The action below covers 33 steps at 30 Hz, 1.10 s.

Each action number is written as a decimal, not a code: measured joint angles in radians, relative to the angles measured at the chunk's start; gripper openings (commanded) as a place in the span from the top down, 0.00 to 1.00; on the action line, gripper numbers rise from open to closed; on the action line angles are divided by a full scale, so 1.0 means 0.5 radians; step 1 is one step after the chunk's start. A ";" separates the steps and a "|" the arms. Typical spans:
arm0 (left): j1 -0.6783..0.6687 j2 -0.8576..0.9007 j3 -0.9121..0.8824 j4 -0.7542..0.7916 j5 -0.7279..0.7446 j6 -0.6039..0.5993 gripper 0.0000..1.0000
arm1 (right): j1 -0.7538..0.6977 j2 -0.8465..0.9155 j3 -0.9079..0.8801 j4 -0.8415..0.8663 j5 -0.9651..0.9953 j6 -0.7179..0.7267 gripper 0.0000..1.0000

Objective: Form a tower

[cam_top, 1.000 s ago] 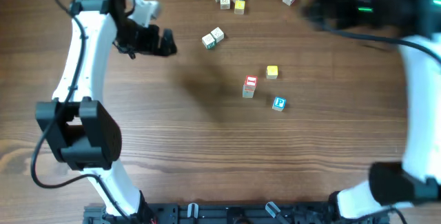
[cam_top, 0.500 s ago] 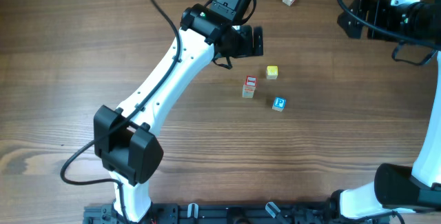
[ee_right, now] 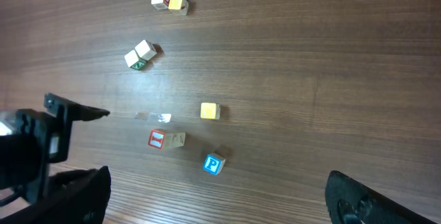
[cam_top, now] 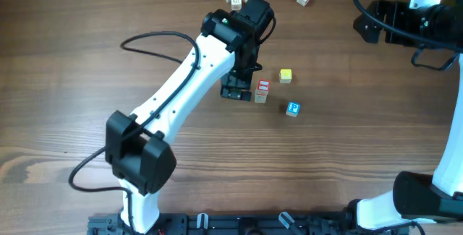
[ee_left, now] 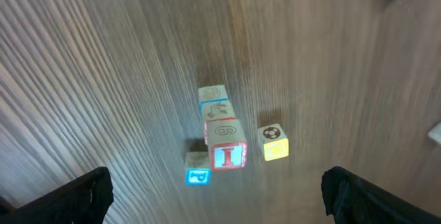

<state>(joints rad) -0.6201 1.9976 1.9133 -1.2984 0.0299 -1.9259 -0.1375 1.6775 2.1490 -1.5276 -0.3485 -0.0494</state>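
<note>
The tower (cam_top: 262, 90) is a short stack of pale alphabet cubes with a red "I" face on top, standing mid-table. From the left wrist view the tower (ee_left: 222, 131) lies ahead of the wide gap between the two dark fingers. My left gripper (cam_top: 236, 90) hangs open just left of the stack, holding nothing; its own view shows the gripper (ee_left: 217, 203) empty. My right gripper (cam_top: 365, 24) is open at the far right, well away from the tower (ee_right: 165, 139). Its gripper (ee_right: 220, 207) is empty too.
A yellow cube (cam_top: 286, 76) and a blue "P" cube (cam_top: 292, 108) sit right of the stack. Several loose cubes (cam_top: 236, 2) are scattered along the far edge. A pair of cubes (ee_right: 141, 53) lies under the left arm.
The left arm swung from the left across the table to above the stack's left side. The right arm settled at the far right and has held still since.
</note>
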 measured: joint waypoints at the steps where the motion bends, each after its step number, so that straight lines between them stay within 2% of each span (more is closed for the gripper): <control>1: 0.000 0.039 0.000 0.015 0.026 -0.051 0.00 | 0.000 0.000 0.000 0.002 0.000 0.000 0.00; 5: -0.016 0.327 0.000 0.177 0.101 -0.101 0.00 | 0.000 0.002 0.000 0.002 0.000 -0.015 0.00; 11: -0.056 0.395 0.000 0.333 0.117 -0.095 0.00 | 0.000 0.031 0.000 0.012 0.000 -0.024 0.00; 17: -0.083 0.570 0.000 0.340 0.141 -0.087 0.02 | 0.000 0.041 0.000 0.013 -0.001 -0.068 0.00; 26: -0.127 0.580 0.000 0.369 0.085 -0.070 0.05 | 0.000 0.041 0.000 0.012 -0.001 -0.069 0.00; 33: -0.150 0.615 0.000 0.394 0.069 -0.058 0.13 | 0.000 0.041 0.000 0.011 -0.006 -0.069 0.00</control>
<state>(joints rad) -0.6949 2.3051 1.9133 -1.1011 0.0643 -1.9549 -0.1375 1.6981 2.1490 -1.5219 -0.3515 -0.0837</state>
